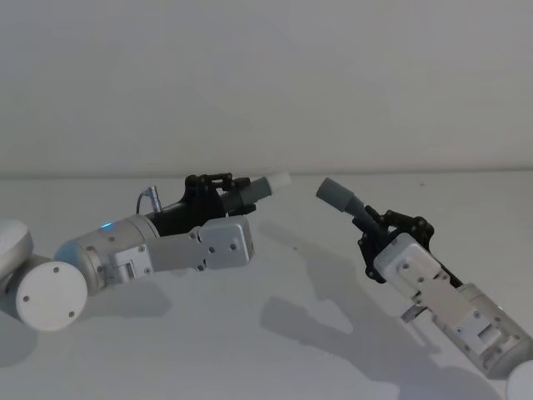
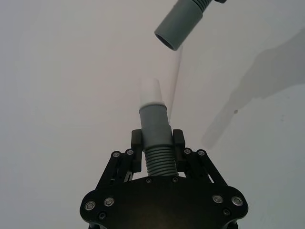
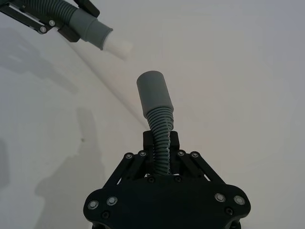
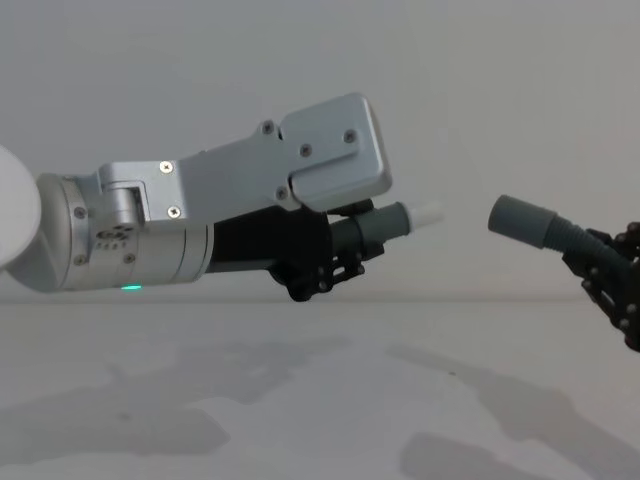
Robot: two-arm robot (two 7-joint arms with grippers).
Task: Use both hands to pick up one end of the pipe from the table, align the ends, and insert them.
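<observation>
Both pipe pieces are held in the air above the white table (image 1: 250,333). My left gripper (image 1: 223,187) is shut on the short piece's ribbed part (image 2: 159,162). Its smooth cuff (image 2: 154,126) and pale tip (image 2: 151,90) stick out towards the right arm. My right gripper (image 1: 379,227) is shut on the longer piece's ribbed part (image 3: 162,138), and the wider grey socket cuff (image 1: 336,193) points back at the tip. A short gap separates the two ends (image 4: 422,213) (image 4: 520,220). In the left wrist view the socket (image 2: 178,24) sits off to one side of the tip's line.
A pale grey wall (image 1: 266,83) stands behind the table. The arms' shadows (image 1: 316,317) fall on the bare table surface. A green light (image 4: 130,289) glows on the left arm.
</observation>
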